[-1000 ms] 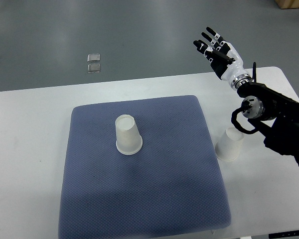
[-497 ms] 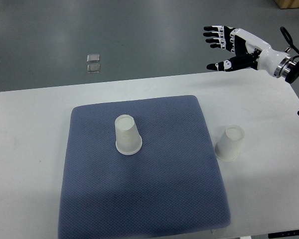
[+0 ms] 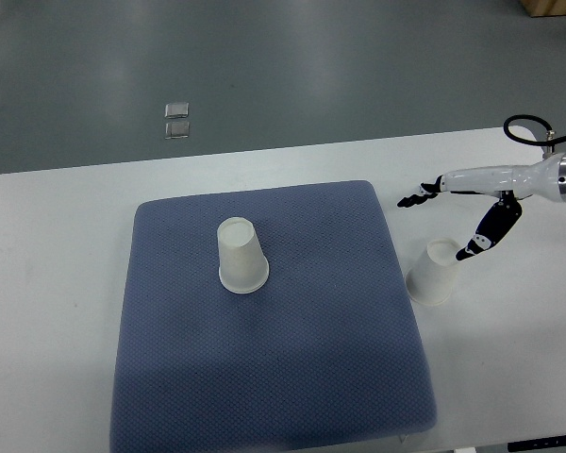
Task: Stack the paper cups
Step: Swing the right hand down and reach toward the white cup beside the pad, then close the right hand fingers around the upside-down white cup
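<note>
Nothing is stacked yet: my right robot hand [image 3: 457, 222], fingers spread and empty, hovers just over the white paper cup on the counter [image 3: 433, 272], well apart from the upturned white paper cup on the blue pad [image 3: 241, 256].

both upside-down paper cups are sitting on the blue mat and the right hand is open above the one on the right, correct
Not quite. Only one cup sits on the blue mat; the other cup stands on the white table beside it, as the top view shows. The right hand is open above it.

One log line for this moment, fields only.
right hand: open, over cup off mat, no grasp | cup on mat: upside down, untouched | left: not in view
</note>
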Available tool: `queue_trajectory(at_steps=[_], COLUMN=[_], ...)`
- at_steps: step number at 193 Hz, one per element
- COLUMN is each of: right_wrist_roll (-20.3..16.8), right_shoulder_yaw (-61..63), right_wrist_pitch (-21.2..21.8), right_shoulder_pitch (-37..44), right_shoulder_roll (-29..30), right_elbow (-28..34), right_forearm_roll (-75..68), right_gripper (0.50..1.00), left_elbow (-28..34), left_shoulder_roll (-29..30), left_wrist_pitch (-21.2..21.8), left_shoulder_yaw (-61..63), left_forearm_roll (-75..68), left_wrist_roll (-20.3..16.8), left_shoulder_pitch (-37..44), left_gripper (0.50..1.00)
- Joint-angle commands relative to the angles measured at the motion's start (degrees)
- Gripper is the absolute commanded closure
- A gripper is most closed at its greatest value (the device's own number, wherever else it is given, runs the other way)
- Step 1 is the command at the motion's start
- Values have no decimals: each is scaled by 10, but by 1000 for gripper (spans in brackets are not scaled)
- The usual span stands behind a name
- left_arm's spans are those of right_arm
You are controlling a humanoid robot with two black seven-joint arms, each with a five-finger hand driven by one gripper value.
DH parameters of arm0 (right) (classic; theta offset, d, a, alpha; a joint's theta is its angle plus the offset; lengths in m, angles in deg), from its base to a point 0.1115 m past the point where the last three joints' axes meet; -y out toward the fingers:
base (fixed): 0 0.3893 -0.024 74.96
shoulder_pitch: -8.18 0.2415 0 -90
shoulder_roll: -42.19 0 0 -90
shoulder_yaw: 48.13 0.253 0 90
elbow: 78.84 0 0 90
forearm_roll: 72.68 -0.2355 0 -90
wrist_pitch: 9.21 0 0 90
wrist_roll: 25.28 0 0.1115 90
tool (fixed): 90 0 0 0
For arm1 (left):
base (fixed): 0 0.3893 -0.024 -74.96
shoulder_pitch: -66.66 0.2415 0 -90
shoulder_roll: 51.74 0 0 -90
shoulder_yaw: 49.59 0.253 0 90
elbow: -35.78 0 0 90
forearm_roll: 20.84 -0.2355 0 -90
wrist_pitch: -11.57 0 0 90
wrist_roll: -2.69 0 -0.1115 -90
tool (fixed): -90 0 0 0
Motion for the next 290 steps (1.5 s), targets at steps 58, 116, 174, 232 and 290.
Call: queue_trajectory(at_steps=[58, 116, 174, 232, 290], right_wrist_roll=[-2, -4, -15, -20, -21], right_shoulder_yaw=[-55, -55, -55, -55, -55], right_wrist_pitch=[-71, -101, -122, -122, -122], right_shoulder_pitch=[-13, -45, -60, -64, -67], right_shoulder_roll=[49, 78, 101, 113, 119], right_elbow=[-38, -65, -98, -98, -98], right_forearm_roll=[133, 176, 195, 195, 195], right_gripper=[587, 589, 591, 593, 654], left_elbow=[0, 0, 0, 0, 0], left_shoulder_roll=[0, 0, 0, 0, 0], left_wrist_pitch=[0, 0, 0, 0, 0], left_shoulder_yaw=[0, 0, 0, 0, 0], left_forearm_roll=[0, 0, 0, 0, 0], left_wrist_roll=[0, 0, 0, -1, 0], left_shoulder_pitch=[0, 0, 0, 0, 0], left_gripper=[500, 500, 500, 500, 500])
